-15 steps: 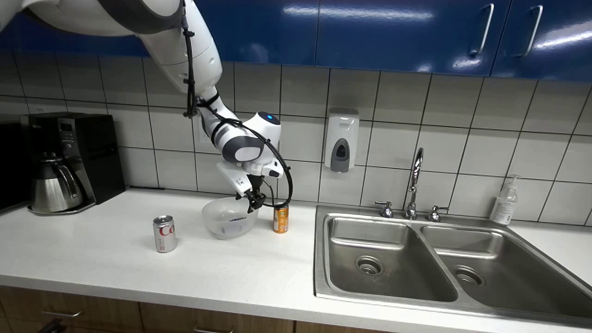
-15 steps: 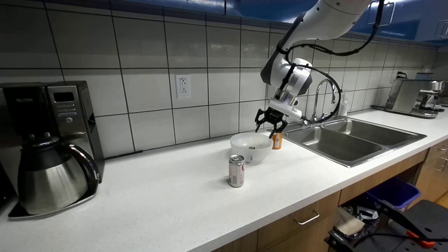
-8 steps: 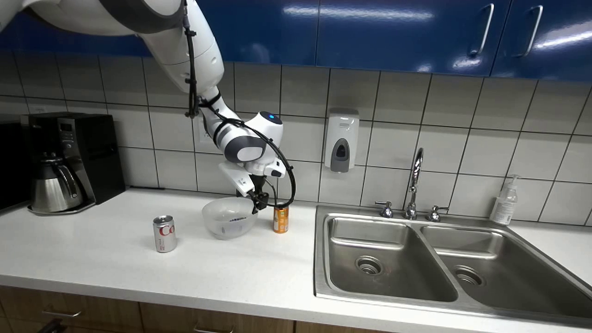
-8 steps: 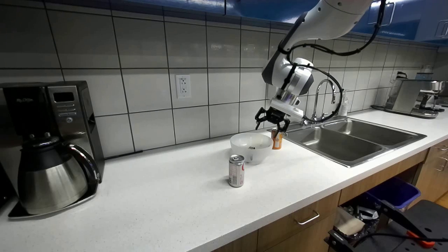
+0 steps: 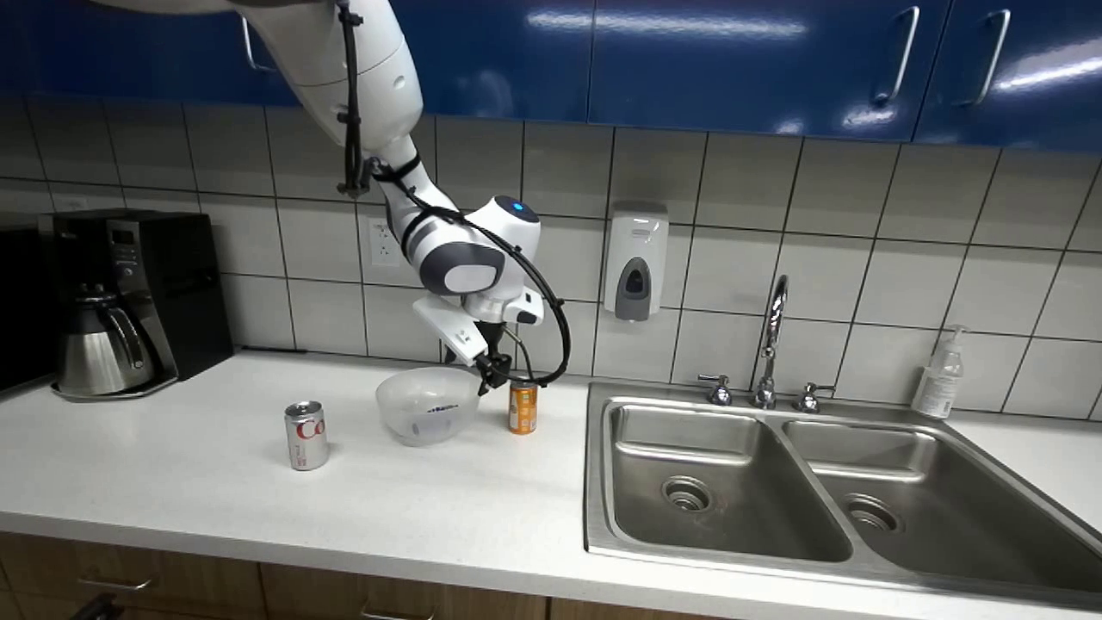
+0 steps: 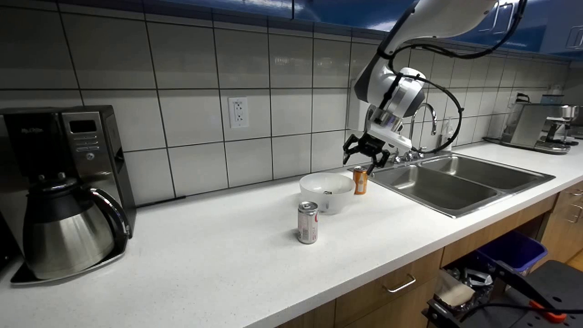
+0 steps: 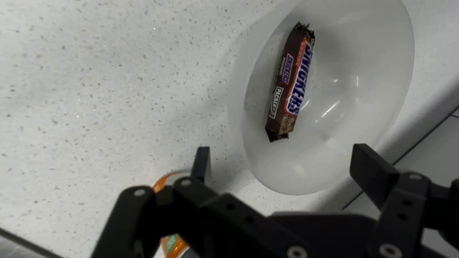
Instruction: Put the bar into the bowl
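The bar (image 7: pixel 290 84), in a dark brown wrapper with light lettering, lies inside the bowl in the wrist view. It shows as a small dark mark through or over the bowl wall in both exterior views (image 5: pixel 442 408) (image 6: pixel 328 192). The bowl (image 7: pixel 344 118) is round, whitish and translucent. It stands upright on the counter in both exterior views (image 5: pixel 403 413) (image 6: pixel 314 198). My gripper (image 6: pixel 357 166) is open and empty, above and beside the bowl on its sink side, near the orange can. In the wrist view its fingers (image 7: pixel 282 156) are wide apart with nothing between them.
The small orange can (image 5: pixel 523 412) stands close beside the bowl, below my gripper. The silver-red can (image 5: pixel 307 439) stands on the bowl's other side. The steel sink (image 5: pixel 715 482), coffee maker (image 6: pixel 68 191) and tiled back wall (image 6: pixel 291 109) bound the counter.
My open gripper has moved up and away from the bowl, toward the sink, and is now near the orange can. The bar, bowl and cans have not moved.
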Robot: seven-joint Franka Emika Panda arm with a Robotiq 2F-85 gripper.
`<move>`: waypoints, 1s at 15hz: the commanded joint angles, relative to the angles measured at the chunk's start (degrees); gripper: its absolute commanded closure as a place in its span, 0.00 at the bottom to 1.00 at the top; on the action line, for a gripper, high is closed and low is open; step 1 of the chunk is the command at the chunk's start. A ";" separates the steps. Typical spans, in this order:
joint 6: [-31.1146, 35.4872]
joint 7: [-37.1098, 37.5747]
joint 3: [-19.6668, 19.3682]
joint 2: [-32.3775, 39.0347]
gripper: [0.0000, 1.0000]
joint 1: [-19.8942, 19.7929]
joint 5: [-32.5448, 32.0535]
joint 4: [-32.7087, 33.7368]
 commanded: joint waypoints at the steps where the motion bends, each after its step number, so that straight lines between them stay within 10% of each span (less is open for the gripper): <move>1: 0.63 -6.24 1.75 -8.71 0.00 -2.41 3.01 -9.76; 15: 1.19 -8.90 -7.27 -47.62 0.00 8.48 -8.34 -47.82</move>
